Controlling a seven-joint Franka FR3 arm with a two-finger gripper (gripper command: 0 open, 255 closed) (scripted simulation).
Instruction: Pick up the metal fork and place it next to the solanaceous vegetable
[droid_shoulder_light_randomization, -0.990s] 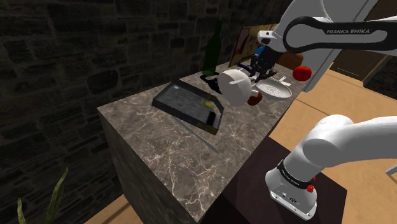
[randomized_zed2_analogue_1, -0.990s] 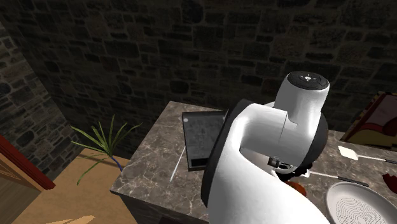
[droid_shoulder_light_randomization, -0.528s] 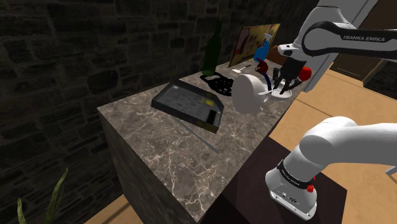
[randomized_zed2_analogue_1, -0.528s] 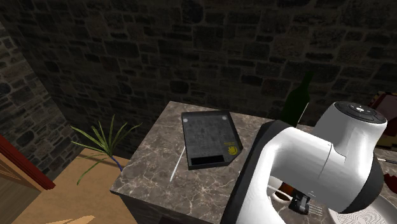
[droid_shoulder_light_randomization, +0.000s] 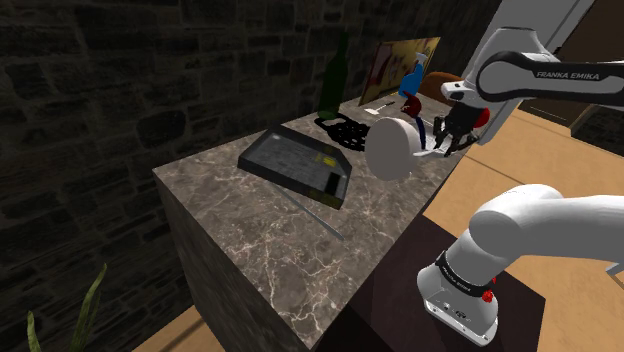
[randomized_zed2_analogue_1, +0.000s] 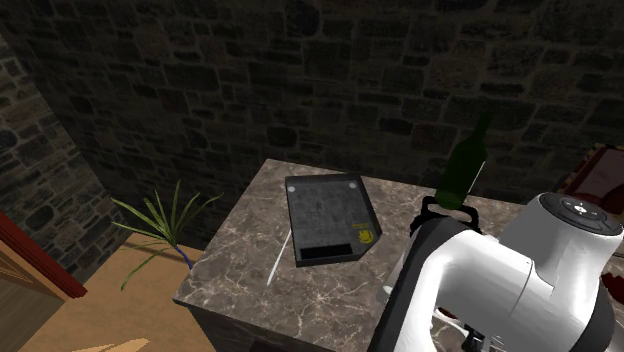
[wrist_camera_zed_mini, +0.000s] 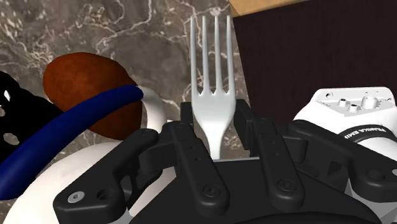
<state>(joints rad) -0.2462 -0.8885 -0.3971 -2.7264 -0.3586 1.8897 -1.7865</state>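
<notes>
Over the last second, the pincer (droid_shoulder_light_randomization: 452, 130) has shifted toward the worktop's (droid_shoulder_light_randomization: 260, 240) stand-side edge. It is clamped on the fork (wrist_camera_zed_mini: 213, 89), tines projecting ahead. Pick-up is judged complete and placement outstanding. A reddish-brown rounded item (wrist_camera_zed_mini: 83, 95), possibly the vegetable, lies beside the pincer.

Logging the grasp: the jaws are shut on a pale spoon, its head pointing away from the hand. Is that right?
Not quite. It is a fork, not a spoon. The jaws are shut on the pale fork, its four-tined head pointing away from the hand. The wrist view shows this.
</notes>
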